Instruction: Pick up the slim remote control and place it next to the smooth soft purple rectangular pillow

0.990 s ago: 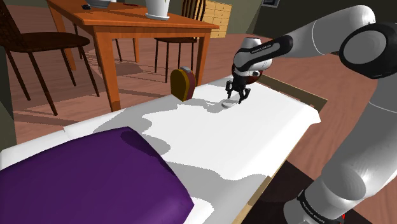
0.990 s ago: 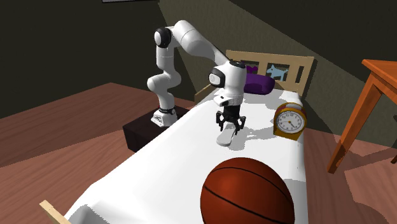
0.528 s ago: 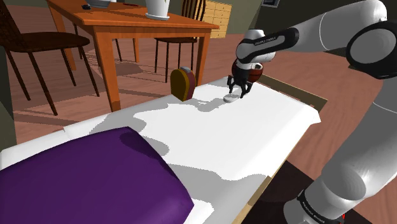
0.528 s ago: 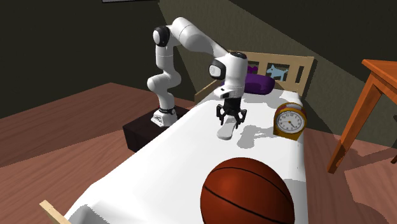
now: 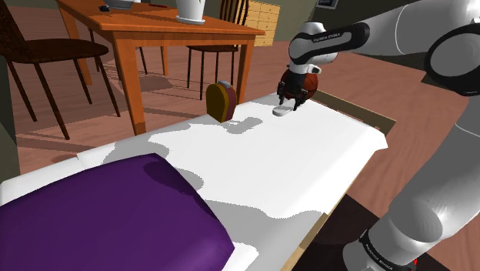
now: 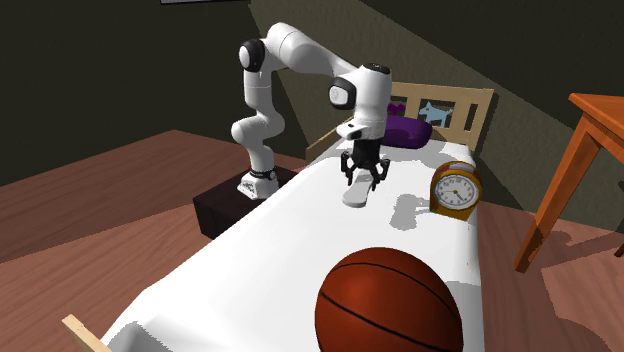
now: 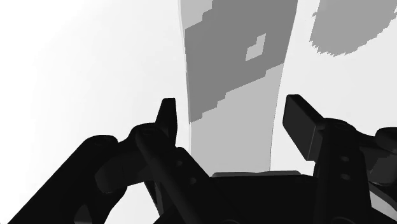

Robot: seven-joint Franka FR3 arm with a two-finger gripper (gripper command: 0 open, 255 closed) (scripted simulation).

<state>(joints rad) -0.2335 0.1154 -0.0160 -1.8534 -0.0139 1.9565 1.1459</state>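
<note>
The slim remote (image 5: 282,111) is a pale grey slab hanging a little above the white bed (image 5: 308,162), near the middle. My gripper (image 5: 291,97) is shut on it from above. In the second exterior view the remote (image 6: 357,194) dangles below the gripper (image 6: 362,181), clear of the sheet. In the wrist view the remote (image 7: 235,95) runs between the two fingers (image 7: 168,118), which clasp its long sides. The purple pillow (image 5: 100,215) lies at the bed's head end, at the shoulder view's lower left; the same pillow (image 6: 405,130) rests against the headboard.
A brown alarm clock (image 6: 455,192) stands on the bed close to the remote. A basketball (image 6: 388,305) lies at the bed's foot. Beside the bed are an orange table (image 5: 154,31) and dark chairs (image 5: 46,54). A wooden footboard (image 5: 361,112) edges the bed.
The gripper has risen from the sheet with the remote in it. The remote now hangs above the bed, and its shadow has drawn away from it.
</note>
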